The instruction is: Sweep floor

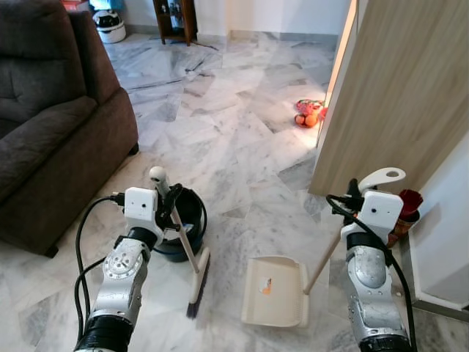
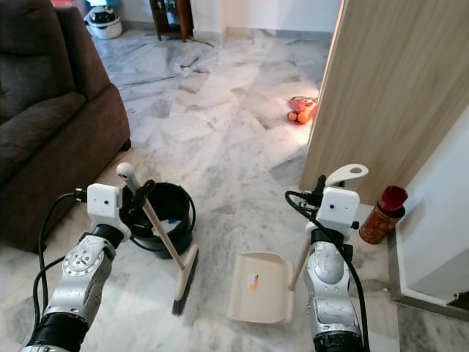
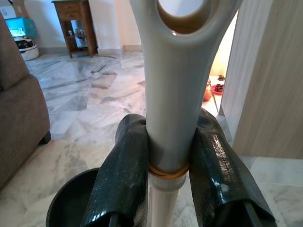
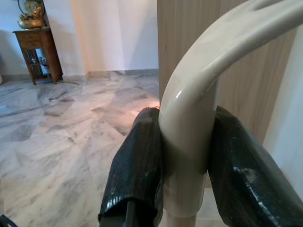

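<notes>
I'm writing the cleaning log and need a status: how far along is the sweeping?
Done: both tools are picked up, but no swept-up dirt is seen in the dustpan. In hand: the left gripper is shut on the broom, bristles on the floor beside the black bucket; the right gripper is shut on the dustpan's handle. Left: the sweeping of the floor itself.

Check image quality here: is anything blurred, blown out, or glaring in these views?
Left eye view: sharp, with a bright sunlit patch on the floor beside the wooden panel. Left wrist view: broom handle fills the close foreground, slightly soft; sheen on the left end effector's fingers. Right wrist view: glossy highlight on the dustpan handle.
</notes>
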You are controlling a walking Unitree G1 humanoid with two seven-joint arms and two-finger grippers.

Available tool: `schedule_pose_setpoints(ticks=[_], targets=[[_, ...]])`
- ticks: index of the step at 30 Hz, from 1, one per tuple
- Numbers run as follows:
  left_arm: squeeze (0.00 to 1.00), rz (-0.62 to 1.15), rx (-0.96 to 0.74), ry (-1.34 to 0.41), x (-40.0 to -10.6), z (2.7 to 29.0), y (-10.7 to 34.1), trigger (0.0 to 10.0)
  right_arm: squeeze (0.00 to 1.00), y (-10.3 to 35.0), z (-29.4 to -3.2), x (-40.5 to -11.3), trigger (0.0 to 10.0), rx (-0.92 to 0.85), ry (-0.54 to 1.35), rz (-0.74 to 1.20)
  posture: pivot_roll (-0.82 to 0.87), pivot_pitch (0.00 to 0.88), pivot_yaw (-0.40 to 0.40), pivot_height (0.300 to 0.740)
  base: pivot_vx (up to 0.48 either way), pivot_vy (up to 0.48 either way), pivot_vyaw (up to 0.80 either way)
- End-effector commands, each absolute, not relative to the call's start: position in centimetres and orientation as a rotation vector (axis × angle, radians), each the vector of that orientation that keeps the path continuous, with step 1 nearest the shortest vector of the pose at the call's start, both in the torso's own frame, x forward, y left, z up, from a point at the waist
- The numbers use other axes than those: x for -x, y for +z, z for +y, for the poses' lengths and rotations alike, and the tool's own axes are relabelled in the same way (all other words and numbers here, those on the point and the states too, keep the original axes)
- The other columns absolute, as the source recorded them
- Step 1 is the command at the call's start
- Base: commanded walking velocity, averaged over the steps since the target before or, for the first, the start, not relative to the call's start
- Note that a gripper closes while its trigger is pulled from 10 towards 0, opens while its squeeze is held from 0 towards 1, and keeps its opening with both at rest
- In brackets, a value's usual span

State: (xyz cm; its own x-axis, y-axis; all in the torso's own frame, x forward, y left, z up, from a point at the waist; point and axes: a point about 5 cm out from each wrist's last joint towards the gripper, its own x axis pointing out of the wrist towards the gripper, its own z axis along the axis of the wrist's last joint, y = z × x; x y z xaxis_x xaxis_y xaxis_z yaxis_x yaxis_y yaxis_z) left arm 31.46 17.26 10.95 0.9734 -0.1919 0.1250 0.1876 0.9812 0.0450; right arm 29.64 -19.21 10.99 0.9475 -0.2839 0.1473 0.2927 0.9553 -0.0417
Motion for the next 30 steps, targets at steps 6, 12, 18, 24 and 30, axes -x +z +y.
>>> schedule_pose_setpoints(ticks=[6,12,18,24,30], targets=[[0.0,-0.179,-0.056,-0.198,-31.71,17.28,11.91,10.0,0.0,11.85,-19.03,-29.78,10.0,0.062,-0.289,-0.18,-0.11,0.027,0.076,0.74,0.0,-0.136,-0.79],[0.0,-0.183,-0.049,-0.197,-31.75,17.24,11.94,10.0,0.0,11.83,-19.07,-29.79,10.0,0.063,-0.288,-0.18,-0.1,0.021,0.074,0.74,0.0,-0.047,-0.79],[0.0,-0.182,-0.048,-0.196,-31.81,17.27,11.95,10.0,0.0,11.82,-19.03,-29.87,10.0,0.062,-0.286,-0.18,-0.1,0.016,0.074,0.74,0.0,0.0,-0.79],[0.0,-0.185,-0.048,-0.192,-31.87,17.3,11.99,10.0,0.0,11.83,-18.99,-29.91,10.0,0.059,-0.283,-0.18,-0.1,0.017,0.069,0.74,0.0,0.0,-0.79],[0.0,-0.19,-0.05,-0.191,-32.01,17.31,12.23,10.0,0.0,12.36,-19.01,-30.1,10.0,0.057,-0.285,-0.195,-0.06,0.039,0.071,0.74,0.0,0.0,-0.79]])
